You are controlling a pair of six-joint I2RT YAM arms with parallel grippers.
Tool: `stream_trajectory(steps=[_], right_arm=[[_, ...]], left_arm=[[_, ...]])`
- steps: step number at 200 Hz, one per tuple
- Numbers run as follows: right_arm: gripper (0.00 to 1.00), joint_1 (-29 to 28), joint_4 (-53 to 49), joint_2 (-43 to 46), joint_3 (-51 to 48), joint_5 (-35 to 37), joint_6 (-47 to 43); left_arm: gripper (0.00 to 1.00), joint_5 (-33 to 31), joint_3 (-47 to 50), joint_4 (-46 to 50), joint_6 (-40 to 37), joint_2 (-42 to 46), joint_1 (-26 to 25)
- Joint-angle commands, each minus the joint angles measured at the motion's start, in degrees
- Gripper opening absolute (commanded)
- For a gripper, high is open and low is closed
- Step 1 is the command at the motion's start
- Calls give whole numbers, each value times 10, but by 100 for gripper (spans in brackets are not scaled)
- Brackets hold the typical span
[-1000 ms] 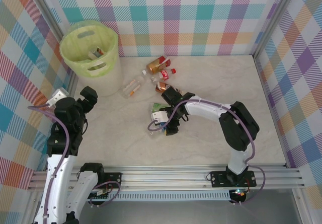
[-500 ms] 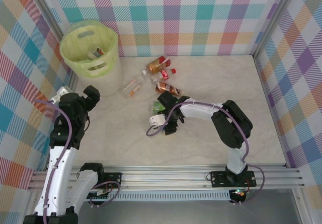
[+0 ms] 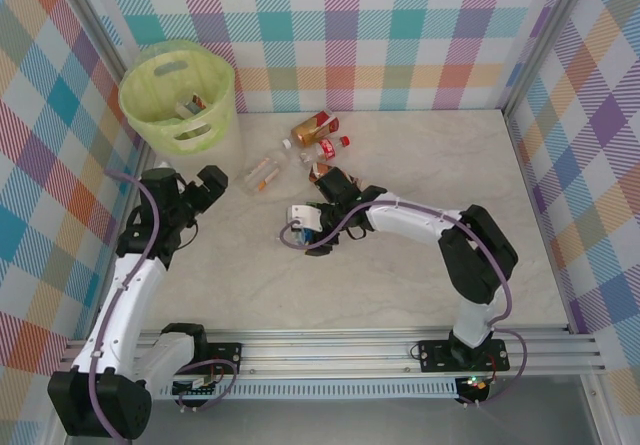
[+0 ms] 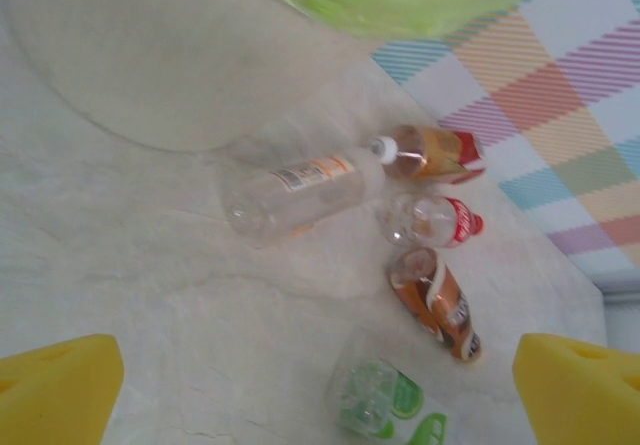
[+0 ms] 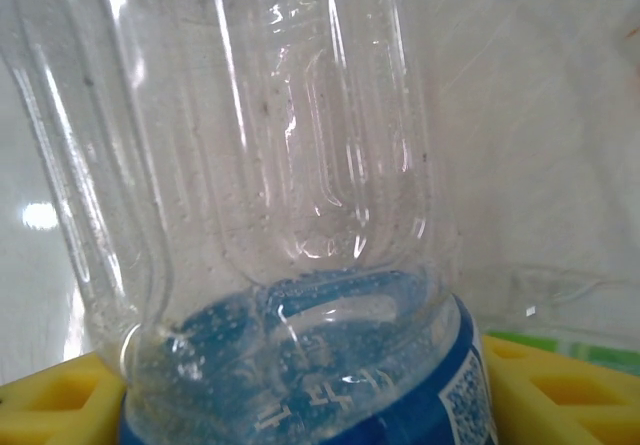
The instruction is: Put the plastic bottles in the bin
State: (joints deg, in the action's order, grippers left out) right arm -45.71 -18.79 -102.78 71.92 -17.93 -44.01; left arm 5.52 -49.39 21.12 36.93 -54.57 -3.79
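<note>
The right gripper [image 5: 300,393] is closing its yellow pads [image 5: 560,390] around a blue-labelled bottle [image 5: 260,165], apparently pinching it at the label, though the close view is making firm contact hard to judge. It is working near the table's middle, with the bin [image 3: 160,137] standing at ten o'clock from it and the loose bottles [image 3: 312,147] lying just beyond at twelve o'clock. The left gripper [image 3: 202,185] is hanging wide open and empty at five o'clock of the bin. The bottle is looking empty, light, thin-walled and slick, so it should dent under pressure; gripping across the ribbed body is likely safer than the tapered neck. Compared with a second ago, the right gripper is sitting further toward ten o'clock with narrower jaws, and the left arm is reaching further toward the bottles.
</note>
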Motion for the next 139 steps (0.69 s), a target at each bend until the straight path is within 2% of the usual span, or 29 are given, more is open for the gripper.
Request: stream_trajectory(steps=[1,23,49,67,96,117,139], right_arm=[[60,4,125,38,-21,-45,139],[59,8,224,61,-54,-20,246],[61,16,305,83,-90,21,362],[61,19,322,94,-103,32,397],[61,21,368,118,-135,62,439],[61,22,416,137,-157,53,459],[62,22,419,146,-159,32,456]], left_arm=[[100,53,6,-88,3,-9,-44],[100,54,-5,-90,-23,-28,-86],[100,102,0,-130,-38,-40,-125],[100,131,3,-168,-57,-43,-156],[100,129,-6,-177,-83,-67,-194],[100,115,-11,-176,-84,-92,-208],[100,115,-21,-178,-83,-115,-216]])
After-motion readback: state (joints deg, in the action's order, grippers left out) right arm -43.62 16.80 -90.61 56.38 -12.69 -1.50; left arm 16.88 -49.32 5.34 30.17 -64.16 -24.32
